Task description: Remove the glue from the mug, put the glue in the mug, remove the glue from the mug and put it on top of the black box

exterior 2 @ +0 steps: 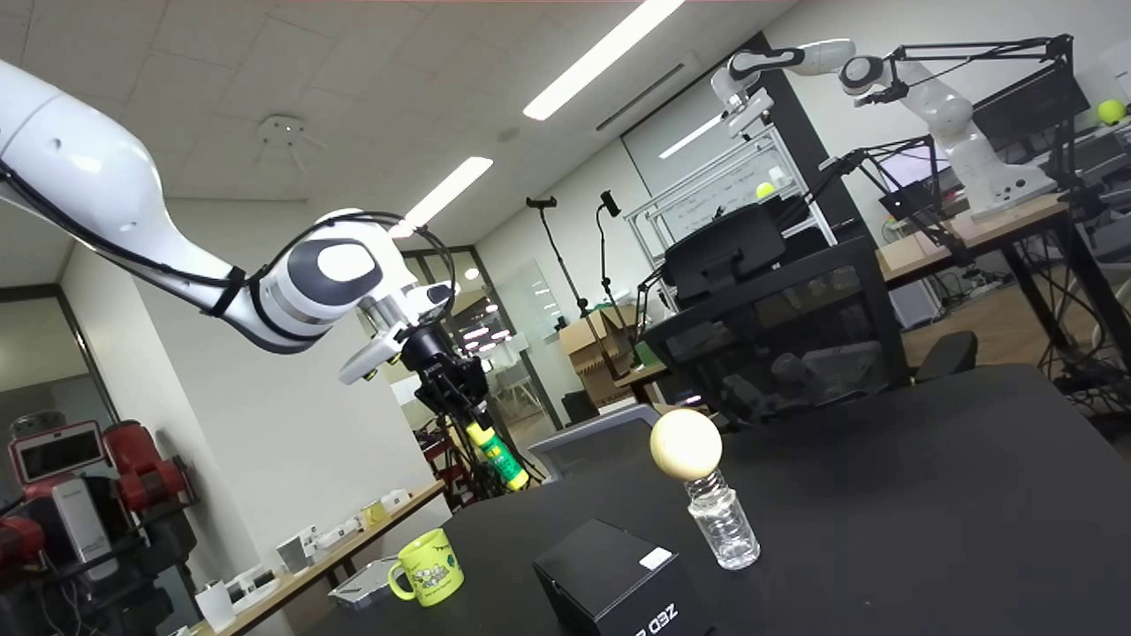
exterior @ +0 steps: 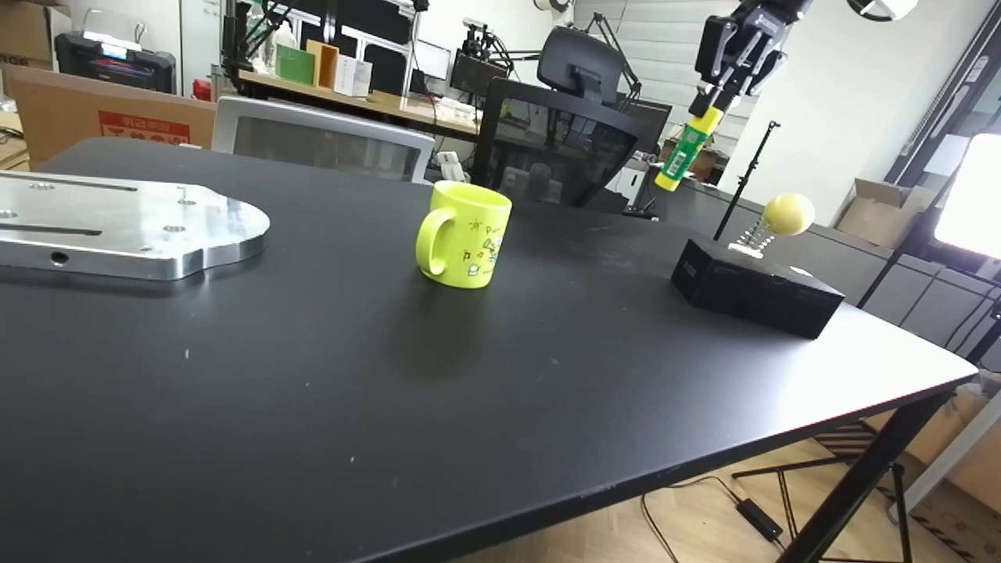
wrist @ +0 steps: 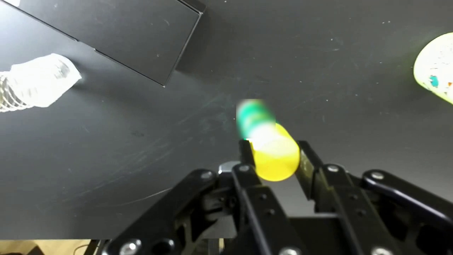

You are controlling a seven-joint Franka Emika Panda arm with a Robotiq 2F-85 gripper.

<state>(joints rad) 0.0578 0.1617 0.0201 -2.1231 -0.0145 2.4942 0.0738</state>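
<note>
High over the table, my gripper [exterior: 710,108] is shut on the glue [exterior: 687,152], a yellow stick with a green label that hangs tilted in the air. In the wrist view the glue [wrist: 276,161] sits between both fingers, gripped near its yellow end; its far part is blurred. The yellow-green mug [exterior: 473,238] stands upright on the table, its handle visible in both exterior views, and only partly shows at the wrist view's right edge. The low black box [exterior: 755,291] lies on the table, nothing on its top [exterior 2: 601,565] but a small white label.
Beside the black box stands a clear bottle [exterior 2: 724,528] with a spring and a pale yellow ball [exterior 2: 686,444] on top. A flat silver metal plate [exterior: 117,227] lies beyond the mug from the box. Office chairs [exterior: 559,145] stand along the table's far edge.
</note>
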